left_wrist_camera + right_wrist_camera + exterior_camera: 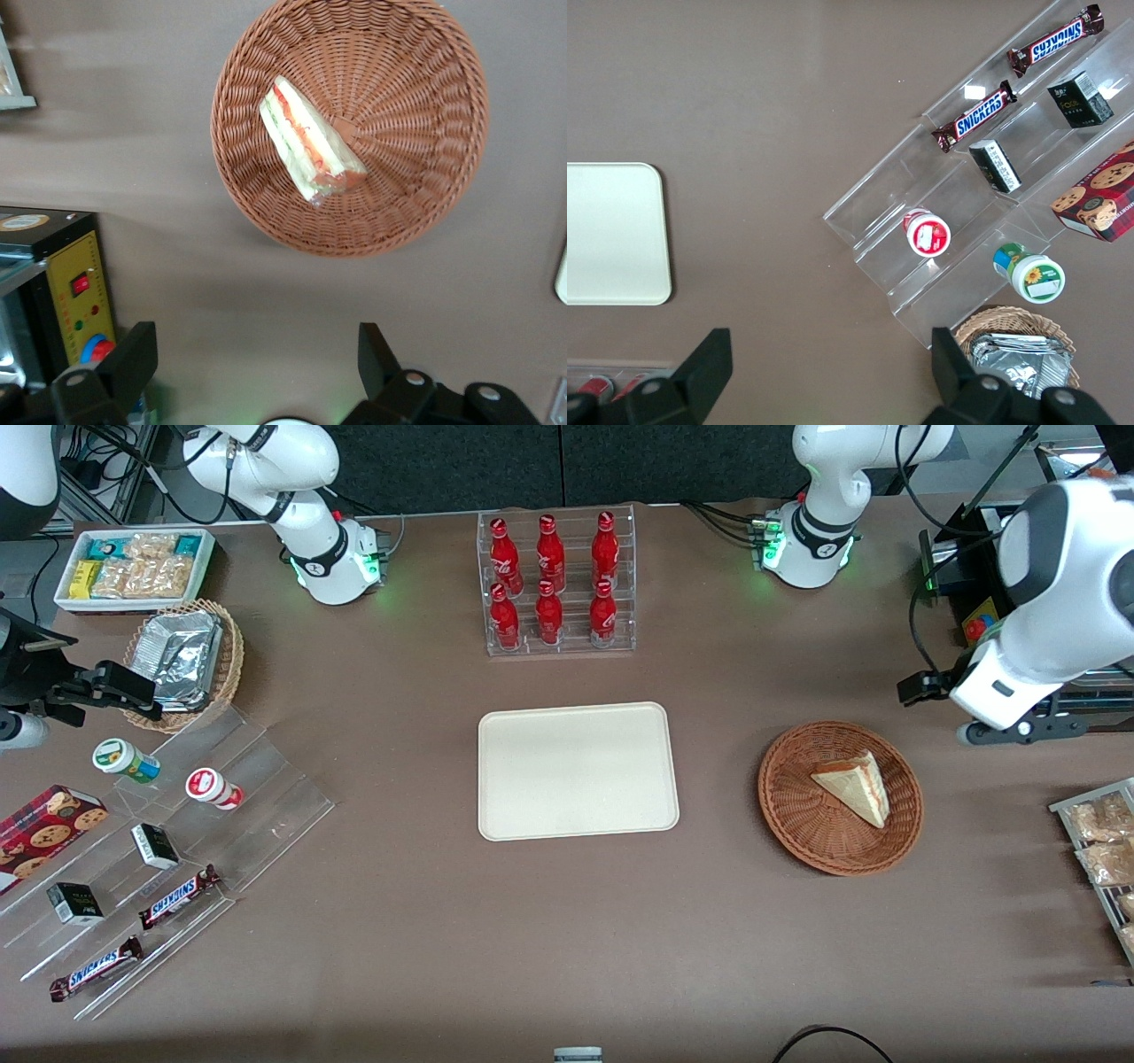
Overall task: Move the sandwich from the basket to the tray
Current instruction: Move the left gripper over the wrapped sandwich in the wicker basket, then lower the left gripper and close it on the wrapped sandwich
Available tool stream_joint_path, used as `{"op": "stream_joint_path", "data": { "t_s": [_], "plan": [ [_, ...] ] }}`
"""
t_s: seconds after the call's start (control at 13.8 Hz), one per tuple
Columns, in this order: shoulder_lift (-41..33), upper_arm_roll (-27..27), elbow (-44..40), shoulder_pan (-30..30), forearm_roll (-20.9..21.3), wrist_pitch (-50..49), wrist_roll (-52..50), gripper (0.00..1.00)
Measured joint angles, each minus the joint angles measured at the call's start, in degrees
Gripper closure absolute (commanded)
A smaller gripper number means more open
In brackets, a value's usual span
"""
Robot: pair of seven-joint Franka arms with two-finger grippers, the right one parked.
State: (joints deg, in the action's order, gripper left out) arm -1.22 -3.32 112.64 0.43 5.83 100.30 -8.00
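Note:
The sandwich, a pale triangular wedge with red and green filling, lies in the round reddish-brown wicker basket toward the working arm's end of the table. Both also show in the left wrist view: the sandwich in the basket. The cream tray lies bare at the table's middle, beside the basket. My left gripper hangs above the table, a little farther from the front camera than the basket and nearer the table's end. Its fingers stand wide open and hold nothing; the gripper is apart from the basket.
A clear rack of red bottles stands farther back than the tray. A control box with a yellow panel sits near my gripper. A rack of snack packets lies at the working arm's end. Clear steps with snacks and a tan foil-packet basket lie toward the parked arm's end.

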Motion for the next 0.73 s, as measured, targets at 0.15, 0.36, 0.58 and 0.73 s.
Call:
{"op": "stream_joint_path", "data": {
  "t_s": [0.15, 0.36, 0.58, 0.73],
  "plan": [
    [0.4, 0.0, 2.5, 0.0, 0.0, 4.0, -3.2, 0.00],
    [2.6, 0.0, 4.8, -0.1, 0.0, 10.0, -10.8, 0.00],
    [5.9, 0.0, 7.2, -0.1, 0.0, 17.8, -19.0, 0.00],
    [7.9, 0.0, 8.1, -0.1, 0.0, 22.2, -25.0, 0.00]
  ]
}}
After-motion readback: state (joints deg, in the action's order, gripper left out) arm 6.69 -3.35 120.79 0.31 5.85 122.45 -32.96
